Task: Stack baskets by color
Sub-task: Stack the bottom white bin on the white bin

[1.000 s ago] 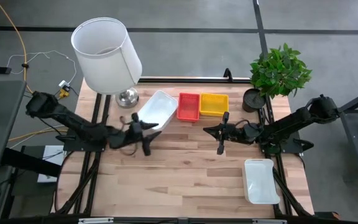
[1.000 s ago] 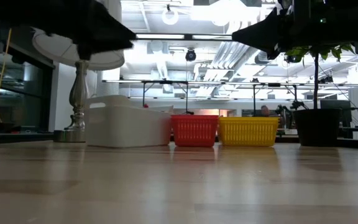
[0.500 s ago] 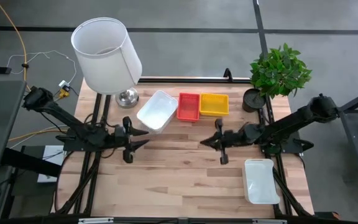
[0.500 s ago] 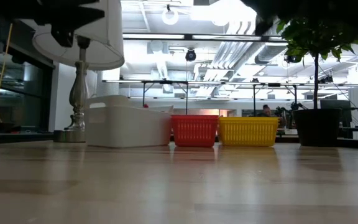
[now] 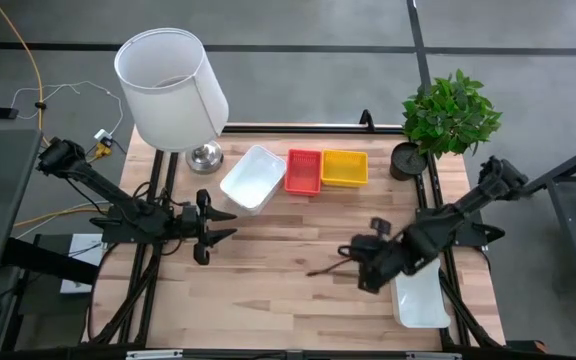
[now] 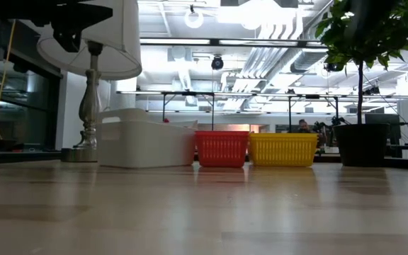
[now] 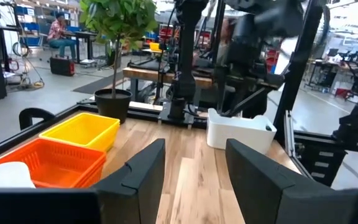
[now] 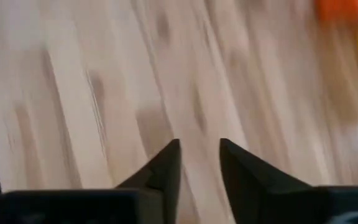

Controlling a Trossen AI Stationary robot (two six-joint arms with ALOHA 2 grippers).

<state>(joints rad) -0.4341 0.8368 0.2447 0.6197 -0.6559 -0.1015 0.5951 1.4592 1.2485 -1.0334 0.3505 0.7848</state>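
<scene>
White basket (image 5: 417, 297) (high and left wrist views only) beside right end effector (image 5: 320, 270)

grey concrete floor (image 5: 318, 25), bright ceiling lights (image 6: 253, 13), workbenches (image 6: 211, 95) behind

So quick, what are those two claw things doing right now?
Left end effector: open, holding nothing, above the table.
Right end effector: open, holding nothing, over bare wood.

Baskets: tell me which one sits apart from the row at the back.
The white basket at the table's front right edge, beside the right gripper. The other white basket, the red basket and the yellow basket line up at the back.
</scene>
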